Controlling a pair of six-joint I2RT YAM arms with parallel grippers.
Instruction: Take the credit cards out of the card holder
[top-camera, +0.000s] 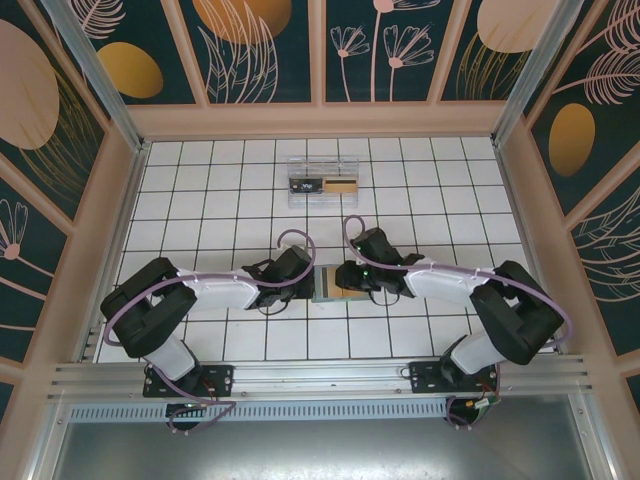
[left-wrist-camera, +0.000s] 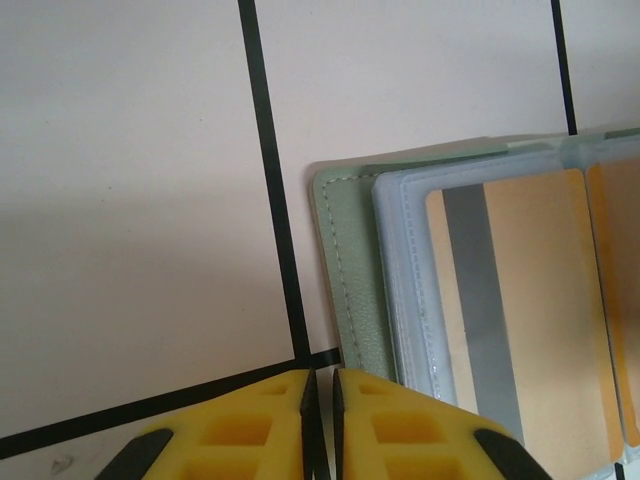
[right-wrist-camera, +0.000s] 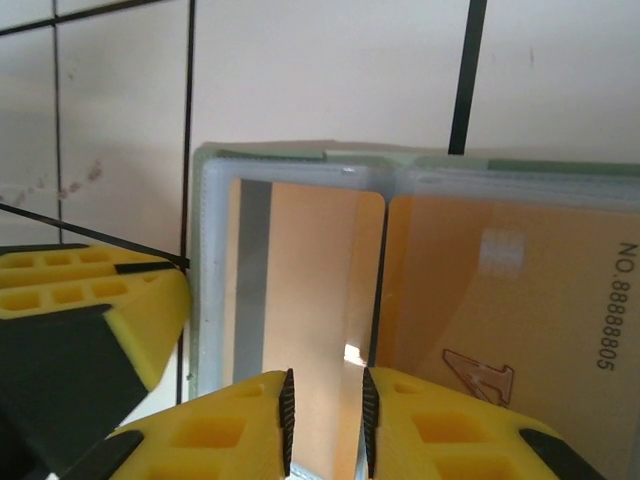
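The card holder (top-camera: 330, 284) lies open and flat on the tiled table between my two grippers. Its grey-green cover (left-wrist-camera: 350, 260) frames clear sleeves. One tan credit card (left-wrist-camera: 540, 300) with a grey stripe sits in the left sleeve (right-wrist-camera: 305, 270), and a second tan card (right-wrist-camera: 500, 300) in the right sleeve. My left gripper (left-wrist-camera: 322, 385) is slightly open at the holder's left edge, one finger over the cover (top-camera: 311, 279). Low over the left sleeve, my right gripper (right-wrist-camera: 325, 400) stands slightly open, nothing pinched (top-camera: 346, 279).
A clear plastic box (top-camera: 322, 182) holding a black and a tan card stands at the back middle of the table. My left gripper's yellow finger (right-wrist-camera: 90, 300) shows close beside the holder. Walls enclose the tiled floor.
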